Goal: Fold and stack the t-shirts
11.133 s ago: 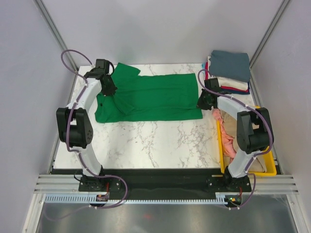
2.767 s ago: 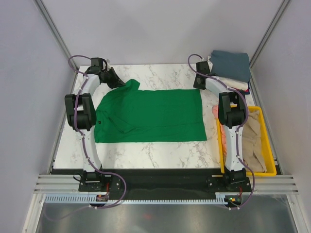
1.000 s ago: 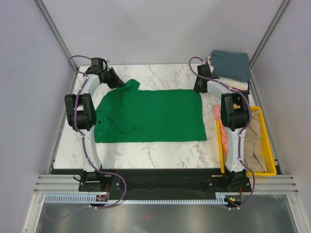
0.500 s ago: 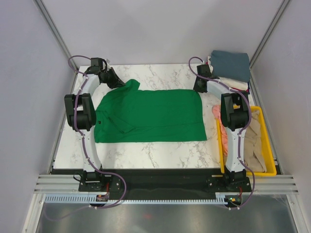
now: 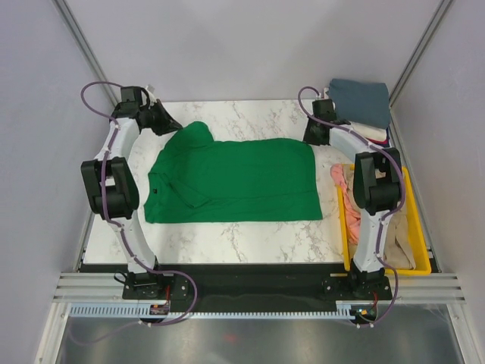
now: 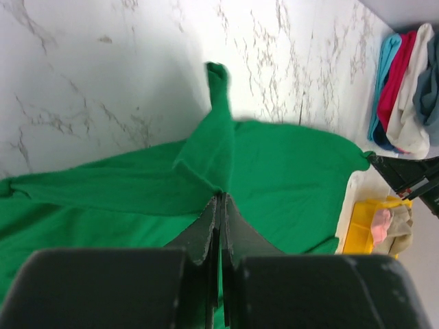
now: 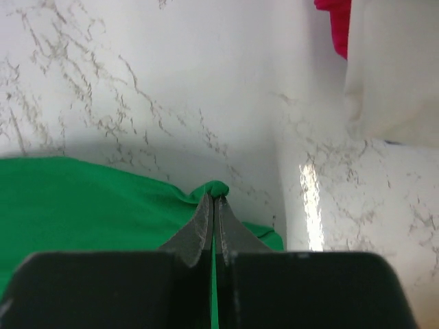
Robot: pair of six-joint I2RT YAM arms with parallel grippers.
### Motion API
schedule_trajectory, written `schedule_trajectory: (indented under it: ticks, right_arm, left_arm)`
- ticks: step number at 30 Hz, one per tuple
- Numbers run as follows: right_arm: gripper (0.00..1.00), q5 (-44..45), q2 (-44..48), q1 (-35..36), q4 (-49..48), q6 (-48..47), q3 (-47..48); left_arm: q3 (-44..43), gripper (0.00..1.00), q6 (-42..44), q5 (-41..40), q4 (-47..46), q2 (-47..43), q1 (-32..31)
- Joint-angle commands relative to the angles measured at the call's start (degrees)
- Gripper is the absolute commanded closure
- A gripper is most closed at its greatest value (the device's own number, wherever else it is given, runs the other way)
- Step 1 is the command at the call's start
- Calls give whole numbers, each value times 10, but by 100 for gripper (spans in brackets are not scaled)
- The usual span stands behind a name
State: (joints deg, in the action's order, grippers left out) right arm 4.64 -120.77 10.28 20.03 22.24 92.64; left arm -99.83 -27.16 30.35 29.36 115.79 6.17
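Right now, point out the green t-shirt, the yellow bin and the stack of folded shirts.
green t-shirt (image 5: 242, 178), top view, middle of its body.
yellow bin (image 5: 409, 270), top view, its near rim.
stack of folded shirts (image 5: 360, 100), top view, the slate blue shirt on top.

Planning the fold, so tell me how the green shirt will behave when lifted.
Likely floppy: the green shirt peaks into a limp ridge at the left claw. Probably light: the right claw pinches only a corner. The middle would probably sag.

You see soft matt cloth in the green t-shirt (image 5: 235, 178), a glossy marble-look counter (image 5: 250, 227), and a smooth yellow plastic bin (image 5: 343, 224).
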Motion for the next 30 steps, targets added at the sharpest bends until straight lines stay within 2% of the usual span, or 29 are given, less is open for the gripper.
schedule_trajectory:
  ticks: [1,12,19,30]
  right_arm:
    - [100,-10,63,1,-20,-4,-44]
    - [100,-26,165,1,-65,11,-181]
    - [100,-22,206,1,-75,13,-246]
    - [100,-8,236,0,-89,20,-294]
  left_arm:
    - [40,98,40,-6,-2,-57,-4]
    - [172,98,68,-45,-3,-173,-2]
    - [240,98,83,-136,1,-270,9]
    - [313,98,98,-164,14,-321,10]
